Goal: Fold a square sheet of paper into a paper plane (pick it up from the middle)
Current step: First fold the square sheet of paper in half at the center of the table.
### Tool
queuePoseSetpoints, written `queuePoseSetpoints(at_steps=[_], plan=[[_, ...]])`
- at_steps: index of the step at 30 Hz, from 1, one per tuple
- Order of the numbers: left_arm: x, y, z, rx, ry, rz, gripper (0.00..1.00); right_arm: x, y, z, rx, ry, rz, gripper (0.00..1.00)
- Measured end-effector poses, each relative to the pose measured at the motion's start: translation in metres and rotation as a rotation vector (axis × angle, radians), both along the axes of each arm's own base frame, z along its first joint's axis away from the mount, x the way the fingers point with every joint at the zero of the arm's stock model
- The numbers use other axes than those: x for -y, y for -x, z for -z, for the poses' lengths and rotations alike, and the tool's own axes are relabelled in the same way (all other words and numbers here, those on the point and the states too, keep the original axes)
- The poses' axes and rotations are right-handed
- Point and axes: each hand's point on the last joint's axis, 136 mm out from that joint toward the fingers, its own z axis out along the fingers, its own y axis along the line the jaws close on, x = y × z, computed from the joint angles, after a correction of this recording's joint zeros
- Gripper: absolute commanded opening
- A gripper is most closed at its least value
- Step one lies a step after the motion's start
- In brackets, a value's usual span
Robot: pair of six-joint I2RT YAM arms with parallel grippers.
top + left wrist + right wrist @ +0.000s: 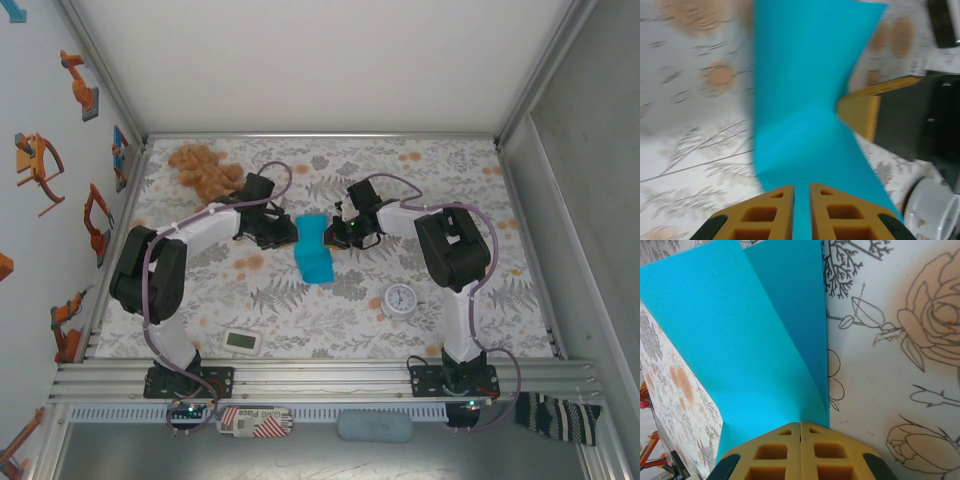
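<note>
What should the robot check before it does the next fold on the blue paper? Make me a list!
1. Left fingers pinching the blue paper: not ok, slightly open above it.
2. Right fingers pinching the opposite side: ok, shut on it.
3. A fold is started: ok, a crease line and two panels show in the right wrist view.
4. Paper lifted off the table: cannot tell, its lower end may touch.
5. Clock and teddy bear out of the way: ok, both lie apart from the paper.
6. Looks like a plane: not ok, no pointed nose yet.
</note>
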Motion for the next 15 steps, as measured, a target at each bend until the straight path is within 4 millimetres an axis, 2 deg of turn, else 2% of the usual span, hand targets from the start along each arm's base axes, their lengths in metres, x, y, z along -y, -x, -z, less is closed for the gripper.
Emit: queuePoseSetpoints(at_steps=[3, 7, 10, 15], plan=[[0.020, -0.004, 0.005, 0.005, 0.034, 0.021, 0.17, 0.000, 0.000, 0.000, 0.000, 0.000, 0.000, 0.00], [0.038, -0.005, 0.027, -0.020, 0.044, 0.037, 0.18, 0.000, 0.000, 0.000, 0.000, 0.000, 0.000, 0.00], [0.038, -0.005, 0.041, -0.033, 0.039, 0.032, 0.18, 0.000, 0.000, 0.000, 0.000, 0.000, 0.000, 0.00], [0.023, -0.004, 0.057, -0.040, 0.026, 0.004, 0.18, 0.000, 0.000, 0.000, 0.000, 0.000, -0.001, 0.00]])
